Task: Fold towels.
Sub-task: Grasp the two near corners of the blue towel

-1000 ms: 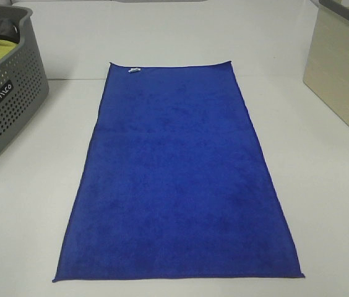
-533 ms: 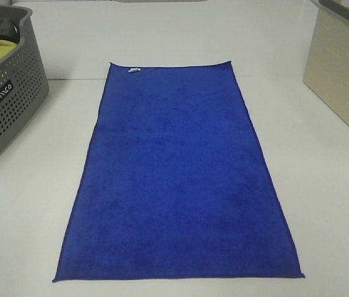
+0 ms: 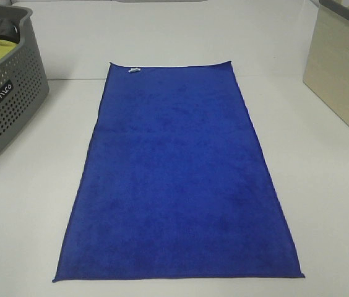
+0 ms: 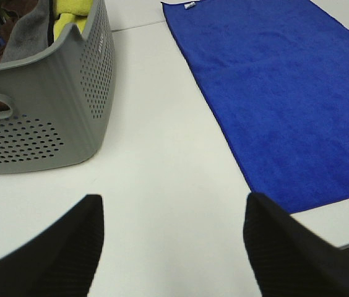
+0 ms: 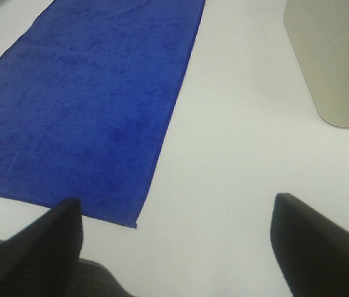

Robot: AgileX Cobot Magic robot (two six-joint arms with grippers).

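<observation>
At the near edge of the table point(image 3: 323, 204), left gripper point(image 4: 171, 247): black fingers spread wide, nothing between them but bare surface, and it hangs just outside the towel's point(image 3: 177, 179) near left corner without touching. Right gripper point(image 5: 174, 247): likewise wide open and empty, off the near right corner, apart from the hem. Towel lies flat and unfolded, long axis running away from the arms, white tag point(image 3: 134, 70) on the far short edge. Grey perforated basket point(image 3: 4, 93) sits well left of it and a beige bin point(image 3: 341, 68) well right, both off the cloth. Judgement: first fold not yet begun. To do it well, each gripper should come inward and down onto its own near corner and pinch the hem alone. Both should then lift together and level, since plush pile probably drags. Carry the near edge over to the tagged edge and match corner to corner before letting go. Uneven height or timing would likely skew the fold.
</observation>
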